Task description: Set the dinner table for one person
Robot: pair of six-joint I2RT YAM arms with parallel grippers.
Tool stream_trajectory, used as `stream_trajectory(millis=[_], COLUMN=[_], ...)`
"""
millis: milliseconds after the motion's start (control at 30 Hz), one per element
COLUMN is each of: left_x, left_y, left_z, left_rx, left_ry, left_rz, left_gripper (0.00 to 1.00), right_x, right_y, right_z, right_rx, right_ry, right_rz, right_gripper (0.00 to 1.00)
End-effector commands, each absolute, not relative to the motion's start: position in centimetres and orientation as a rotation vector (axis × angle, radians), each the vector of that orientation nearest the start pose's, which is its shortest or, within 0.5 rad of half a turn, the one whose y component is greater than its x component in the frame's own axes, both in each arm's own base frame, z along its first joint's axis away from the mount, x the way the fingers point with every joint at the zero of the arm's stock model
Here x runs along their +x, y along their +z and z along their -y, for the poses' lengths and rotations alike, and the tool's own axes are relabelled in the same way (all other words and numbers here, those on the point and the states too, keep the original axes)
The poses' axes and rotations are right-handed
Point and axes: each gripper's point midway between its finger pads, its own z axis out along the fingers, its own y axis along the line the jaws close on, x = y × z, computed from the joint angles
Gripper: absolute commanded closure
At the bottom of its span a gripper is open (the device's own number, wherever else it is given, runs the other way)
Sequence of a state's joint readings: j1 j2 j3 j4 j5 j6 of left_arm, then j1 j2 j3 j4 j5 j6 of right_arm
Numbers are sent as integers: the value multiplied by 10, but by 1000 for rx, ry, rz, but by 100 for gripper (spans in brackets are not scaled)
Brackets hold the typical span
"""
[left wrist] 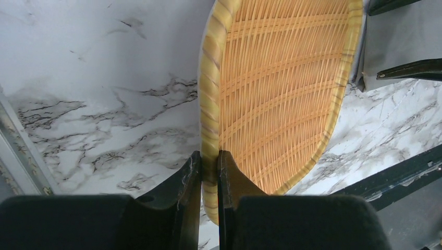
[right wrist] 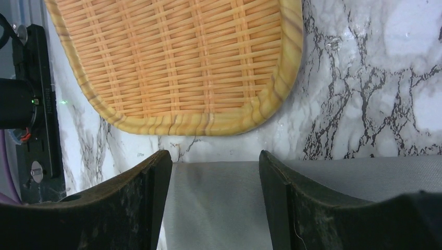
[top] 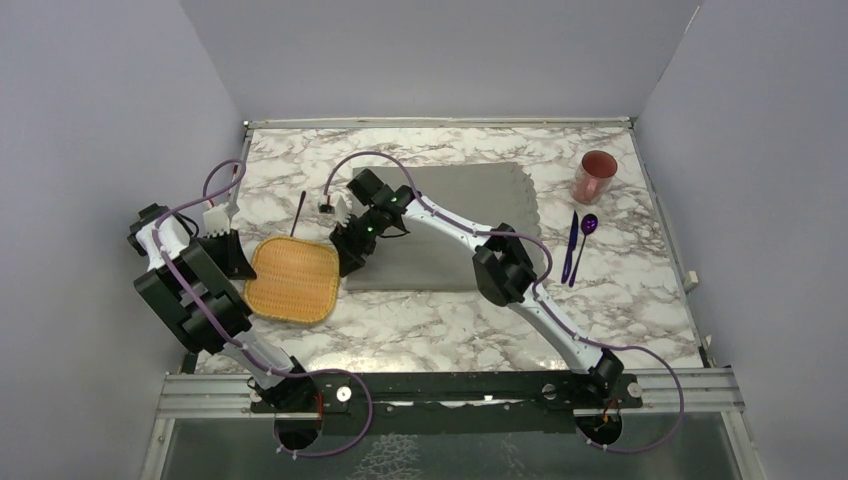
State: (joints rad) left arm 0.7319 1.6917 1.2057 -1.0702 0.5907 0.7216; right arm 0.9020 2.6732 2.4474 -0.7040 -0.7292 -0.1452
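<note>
Left hand [left wrist: 210,162] on wicker plate [left wrist: 281,88] rim, dinner table [left wrist: 99,78] below.

Top camera overhead, far; wrist cameras close, both sharing wicker plate [left wrist: 281,94].

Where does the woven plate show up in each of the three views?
Top external: the woven plate lies left of centre, just left of the grey placemat.
Left wrist: the woven plate fills the upper centre, with the grey placemat at top right.
Right wrist: the woven plate spans the top left, with the grey placemat along the bottom.
Shared landmark: the grey placemat.
</note>
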Motion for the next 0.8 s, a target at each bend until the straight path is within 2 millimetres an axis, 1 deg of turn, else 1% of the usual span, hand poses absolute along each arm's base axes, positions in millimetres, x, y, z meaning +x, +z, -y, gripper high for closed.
stream_trajectory(millis=[0,133,333,467,767], left_x=[252,252,248,250,250], left_y=[90,87,69,63,61], left_z=[-130,-125,-109,-109,-110], left_rx=[37,42,65,63,71], left_ry=[-502,-526,-610,-598,-596], left_rz=[-2655,-2661,-2700,-2705,-2712], left_gripper=[100,100,100,100,100], right_x=[283,282,280,278,275], right_y=[37,32,26,21,14], right_z=[-548,-549,-550,-548,-548], right_rx=[-1551,-1550,-1552,-1554,-1549], right_ry=[1236,1254,1269,1277,1294], right_rz=[-2024,-2029,-2039,-2053,-2071], right_gripper=[33,33,34,33,35])
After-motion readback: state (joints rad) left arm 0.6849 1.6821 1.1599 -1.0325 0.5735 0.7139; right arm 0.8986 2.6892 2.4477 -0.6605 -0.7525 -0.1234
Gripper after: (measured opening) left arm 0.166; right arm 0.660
